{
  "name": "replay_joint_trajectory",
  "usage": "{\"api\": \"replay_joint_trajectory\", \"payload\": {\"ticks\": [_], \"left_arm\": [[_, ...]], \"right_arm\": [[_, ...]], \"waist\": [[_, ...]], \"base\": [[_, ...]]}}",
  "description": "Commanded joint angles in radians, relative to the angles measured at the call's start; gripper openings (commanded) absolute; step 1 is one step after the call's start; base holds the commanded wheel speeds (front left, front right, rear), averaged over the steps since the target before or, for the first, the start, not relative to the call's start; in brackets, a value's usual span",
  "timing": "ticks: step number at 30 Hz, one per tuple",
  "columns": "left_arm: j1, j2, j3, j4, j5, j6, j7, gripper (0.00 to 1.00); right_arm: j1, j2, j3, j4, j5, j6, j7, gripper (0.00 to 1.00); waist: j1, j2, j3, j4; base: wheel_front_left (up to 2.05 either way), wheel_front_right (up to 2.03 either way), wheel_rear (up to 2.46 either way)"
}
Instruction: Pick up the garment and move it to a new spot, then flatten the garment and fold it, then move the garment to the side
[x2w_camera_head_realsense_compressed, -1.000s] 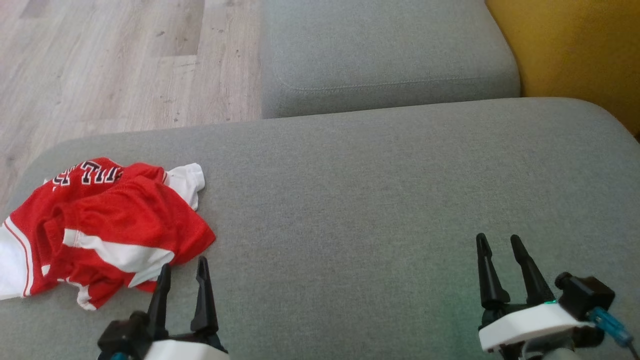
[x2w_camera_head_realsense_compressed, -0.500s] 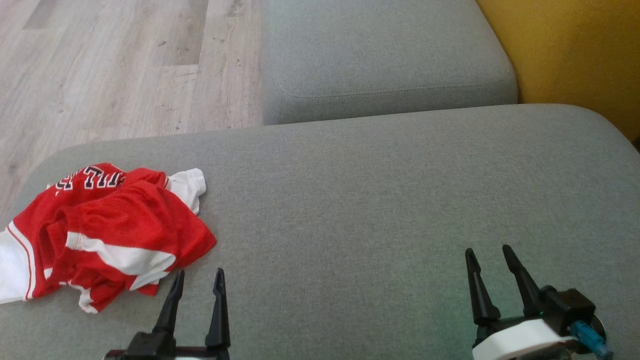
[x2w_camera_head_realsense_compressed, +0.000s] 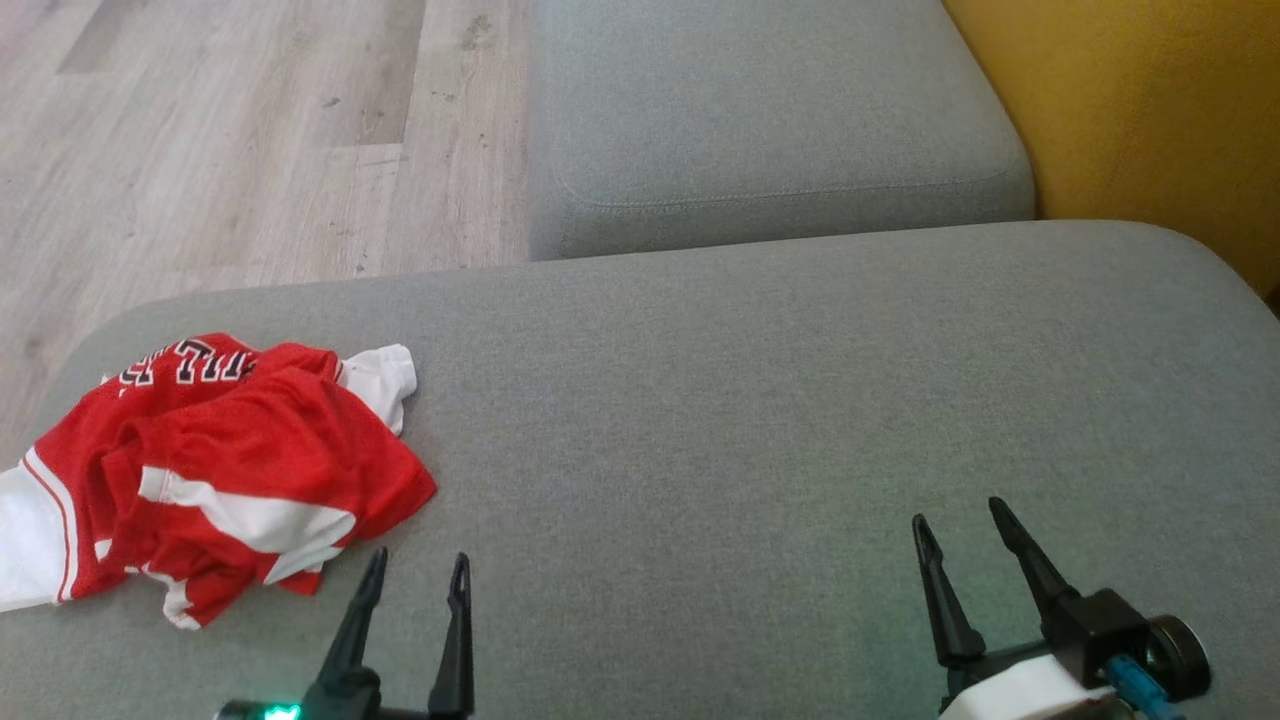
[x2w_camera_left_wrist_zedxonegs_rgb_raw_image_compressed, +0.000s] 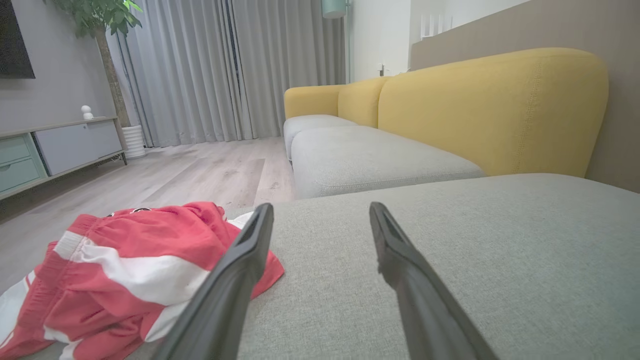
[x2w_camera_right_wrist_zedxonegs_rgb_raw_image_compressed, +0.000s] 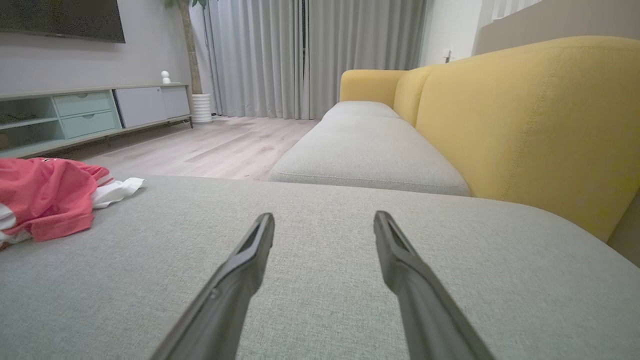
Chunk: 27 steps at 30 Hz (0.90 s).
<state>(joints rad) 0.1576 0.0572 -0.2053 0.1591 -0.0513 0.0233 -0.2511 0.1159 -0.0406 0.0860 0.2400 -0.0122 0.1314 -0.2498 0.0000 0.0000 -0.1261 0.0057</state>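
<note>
Head view: shows the red-and-white garment (x2w_camera_head_realsense_compressed: 215, 470) heaped at the lower left of the frame, by the far-left corner of the grey seat cushion (x2w_camera_head_realsense_compressed: 750, 400), with its white edge cut off by the left border. Lies unflattened, in overlapping folds. Spreads more across the frame than up it, so suggests a long axis running roughly left to right, though hard to fix in so crumpled a pile.

Shows the left gripper (x2w_camera_head_realsense_compressed: 419, 555) at the bottom edge, left of centre: fingers parted and empty, tips just beside the heap's lower right hem without touching it. Points up the frame, past the cloth rather than into it. Probably calls for a shift up and to the left to bring the jaws over the red fold. Left wrist view: places the garment left of the left finger, partly hidden behind it.

Shows the right gripper (x2w_camera_head_realsense_compressed: 957, 510) at the lower right: also spread and empty, well apart from the garment across bare cushion. Makes the left arm plainly the nearer. Opening step of the task: pick-up not yet begun.
</note>
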Motion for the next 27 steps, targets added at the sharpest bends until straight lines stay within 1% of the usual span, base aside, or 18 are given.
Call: {"api": "replay_joint_trajectory", "payload": {"ticks": [1,5,18,22,24,27], "left_arm": [[-0.021,0.006,0.021,-0.023,0.011,-0.006,-0.011,1.00],[-0.017,0.004,0.028,-0.004,0.008,-0.016,-0.011,1.00],[-0.020,0.002,0.036,0.019,0.023,-0.012,-0.011,1.00],[-0.020,0.002,0.042,0.016,0.028,-0.002,-0.011,1.00],[-0.017,0.000,0.061,0.016,0.009,0.013,-0.011,1.00],[-0.014,-0.003,0.083,0.021,-0.022,0.021,-0.011,1.00]], "right_arm": [[-0.021,-0.010,0.018,-0.026,-0.012,-0.001,-0.012,1.00],[-0.022,-0.010,0.008,-0.008,-0.008,-0.001,-0.012,1.00],[-0.019,-0.010,0.006,0.002,-0.007,-0.001,-0.012,1.00],[-0.016,-0.010,0.008,0.005,-0.004,-0.001,-0.012,1.00],[-0.014,-0.010,0.013,0.005,-0.001,-0.001,-0.012,1.00],[-0.011,-0.010,0.024,0.004,0.005,-0.001,-0.012,1.00]], "waist": [[0.0000,0.0000,-0.001,0.000],[0.0000,0.0000,-0.002,-0.001],[0.0000,0.0000,-0.009,0.001],[0.0000,0.0000,-0.012,0.008],[0.0000,0.0000,-0.012,0.017],[0.0000,0.0000,-0.011,0.036]], "base": [[0.00,0.00,0.00],[0.00,0.00,0.00],[0.00,0.00,0.00],[0.00,0.00,0.00],[0.00,0.00,0.00],[0.00,0.00,0.00]]}}
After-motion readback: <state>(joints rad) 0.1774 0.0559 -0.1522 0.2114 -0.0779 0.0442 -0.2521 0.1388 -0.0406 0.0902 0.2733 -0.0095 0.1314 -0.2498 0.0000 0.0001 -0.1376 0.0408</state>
